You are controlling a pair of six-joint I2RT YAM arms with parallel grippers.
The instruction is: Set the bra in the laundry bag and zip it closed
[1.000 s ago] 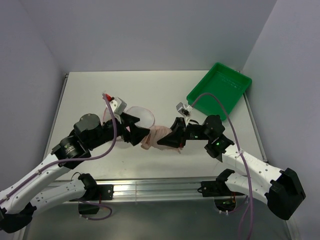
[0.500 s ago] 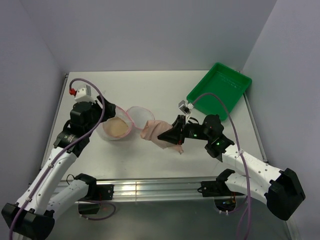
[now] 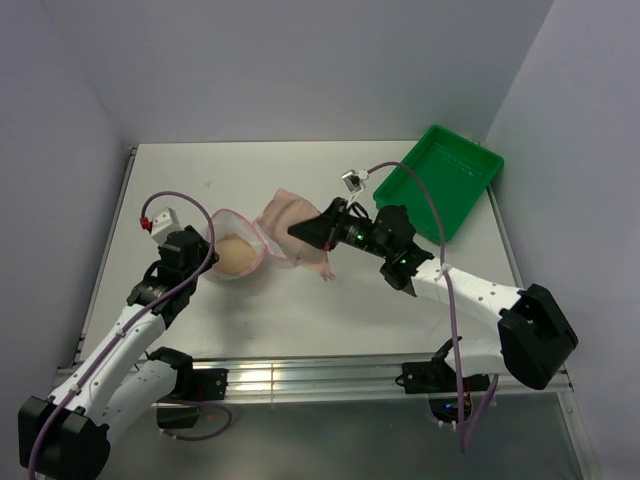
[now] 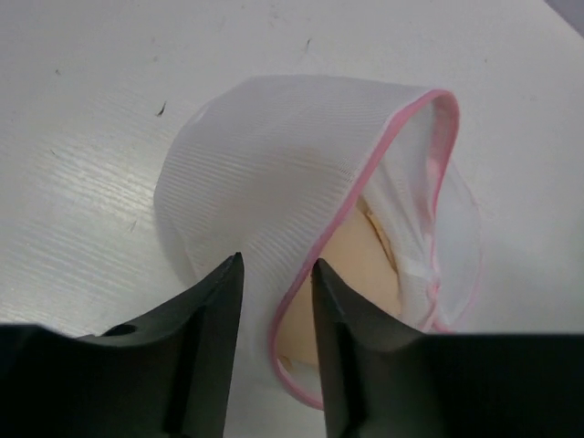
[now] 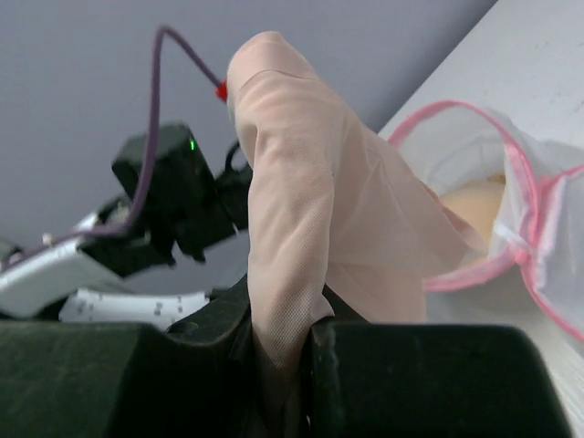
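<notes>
The laundry bag (image 3: 252,232) lies open at centre left, white mesh with a pink rim (image 4: 274,173). One peach cup of the bra (image 4: 351,274) rests inside it. A separate pink cloth is lifted over the bag's right side, and my right gripper (image 3: 305,232) is shut on it; in the right wrist view the fabric (image 5: 292,182) rises from between the jaws (image 5: 283,310). My left gripper (image 3: 205,255) sits at the bag's left edge. Its fingers (image 4: 276,265) stand a little apart, straddling the pink rim, gaps showing on both sides.
A green tray (image 3: 440,180) stands at the back right, partly over the table's edge. The left arm (image 5: 173,192) shows behind the pink cloth in the right wrist view. Grey walls close in on both sides and the back.
The left arm pulled back to the bag's left side and its jaws narrowed around the rim. My right gripper carried the pink cloth toward the back left, over the bag.
</notes>
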